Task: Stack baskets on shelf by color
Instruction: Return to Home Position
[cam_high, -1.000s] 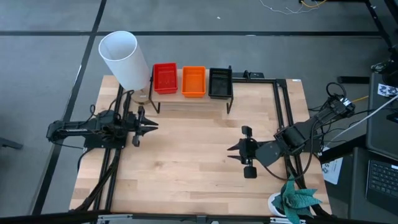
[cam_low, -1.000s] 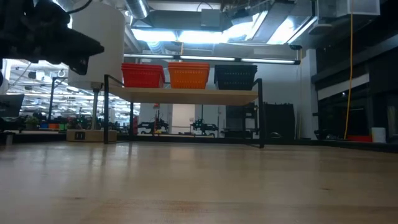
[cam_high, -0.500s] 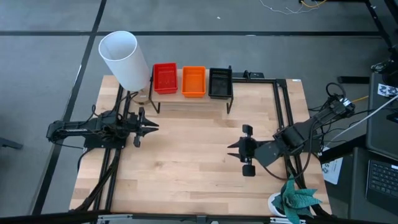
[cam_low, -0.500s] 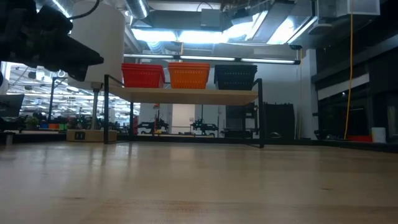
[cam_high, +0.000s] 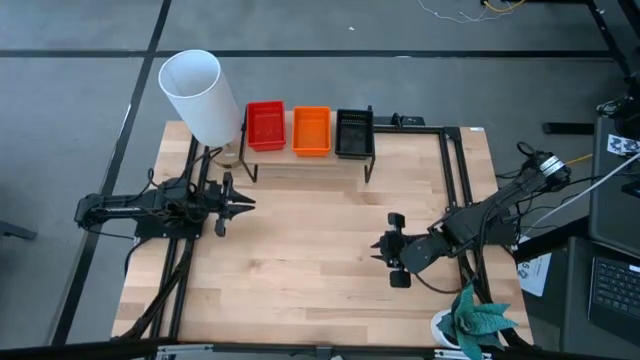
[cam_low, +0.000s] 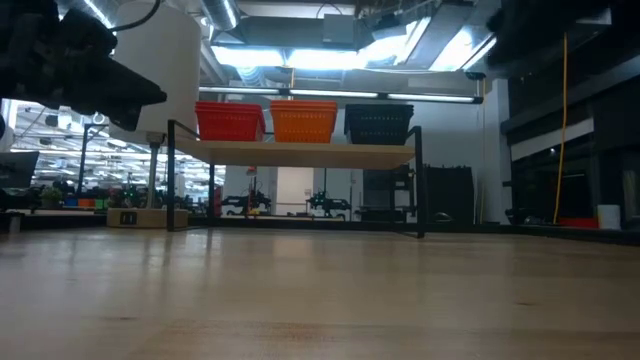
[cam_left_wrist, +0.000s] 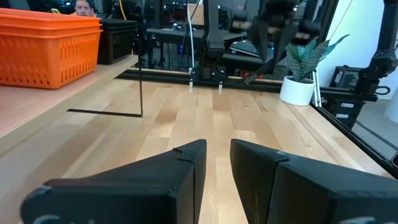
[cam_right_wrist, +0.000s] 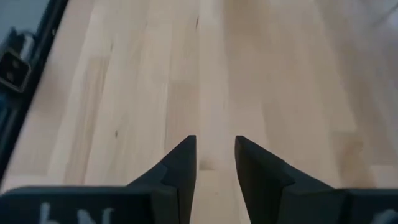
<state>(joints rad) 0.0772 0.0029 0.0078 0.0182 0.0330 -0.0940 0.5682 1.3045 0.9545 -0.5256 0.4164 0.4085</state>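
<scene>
Three basket stacks sit side by side on the shelf: red, orange and black. The low view shows them in the same order: red, orange, black. How many baskets are in each stack cannot be told. My left gripper hovers over the table's left side, below the shelf's left end, fingers a narrow gap apart. My right gripper hangs over the table's right half, pointing left, also open by a narrow gap, above bare wood.
A tall white cylinder stands at the table's far left corner beside the shelf. A potted plant sits at the near right corner. Black frame rails run along the right and left sides. Bare wood lies between the grippers.
My right gripper has moved a little toward the table's near edge and its arm has dropped lower. The baskets and my left gripper have stayed where they were.
</scene>
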